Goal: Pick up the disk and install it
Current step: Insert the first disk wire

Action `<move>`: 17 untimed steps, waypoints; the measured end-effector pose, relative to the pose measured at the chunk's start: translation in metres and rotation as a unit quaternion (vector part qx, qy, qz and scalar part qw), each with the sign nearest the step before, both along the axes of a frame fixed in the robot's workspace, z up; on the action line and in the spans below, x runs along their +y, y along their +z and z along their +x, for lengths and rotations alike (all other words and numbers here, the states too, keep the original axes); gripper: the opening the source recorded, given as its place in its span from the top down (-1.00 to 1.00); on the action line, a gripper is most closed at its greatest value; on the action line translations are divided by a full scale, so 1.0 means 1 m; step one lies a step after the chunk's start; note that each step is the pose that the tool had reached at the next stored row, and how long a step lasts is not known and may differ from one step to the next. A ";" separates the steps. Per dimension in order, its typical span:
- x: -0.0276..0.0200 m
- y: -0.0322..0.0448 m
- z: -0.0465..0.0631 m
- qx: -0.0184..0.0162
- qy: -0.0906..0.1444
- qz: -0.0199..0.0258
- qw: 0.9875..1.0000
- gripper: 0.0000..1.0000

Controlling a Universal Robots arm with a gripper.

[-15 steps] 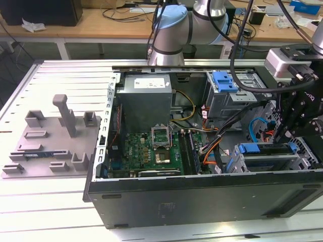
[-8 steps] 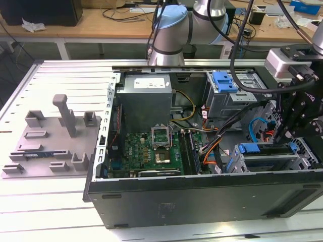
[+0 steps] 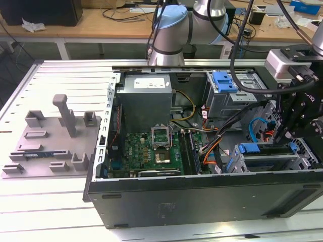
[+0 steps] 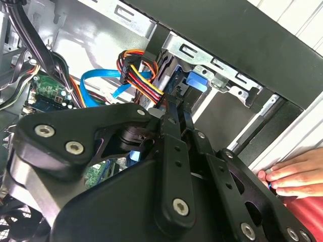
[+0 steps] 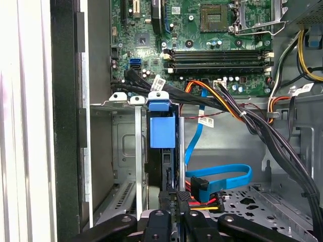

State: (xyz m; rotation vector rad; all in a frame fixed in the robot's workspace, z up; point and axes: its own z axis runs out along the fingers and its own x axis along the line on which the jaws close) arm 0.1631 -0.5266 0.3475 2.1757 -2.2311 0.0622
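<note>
My claw [image 5: 171,201] gripped the disk [image 5: 162,133], low centre in the first wrist view, on edge in its bay. The disk appeared rigid, moderately heavy and shock-sensitive; its blue carrier offered the safest hold.

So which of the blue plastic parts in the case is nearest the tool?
The blue plastic carrier tab on the lower drive cage at the exterior view's right, just beside the black tool. The other, a blue plastic latch, tops the metal cage farther back.
</note>
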 end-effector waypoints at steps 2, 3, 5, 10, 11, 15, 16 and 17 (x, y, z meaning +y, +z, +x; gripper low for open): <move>0.0000 -0.0007 0.000 0.000 0.000 0.000 1.000 0.67; 0.0000 -0.0010 0.000 0.000 0.000 0.000 1.000 0.67; 0.0000 -0.0015 0.000 0.000 0.000 0.000 1.000 0.67; 0.0000 -0.0029 0.000 0.000 0.000 0.000 1.000 0.67; 0.0000 -0.0033 0.000 0.000 0.000 0.000 1.000 0.67; 0.0000 -0.0043 0.001 0.000 0.000 0.000 1.000 0.67; 0.0000 -0.0045 0.001 0.000 0.000 0.000 1.000 0.67; 0.0000 -0.0047 0.001 0.000 0.000 0.000 1.000 0.67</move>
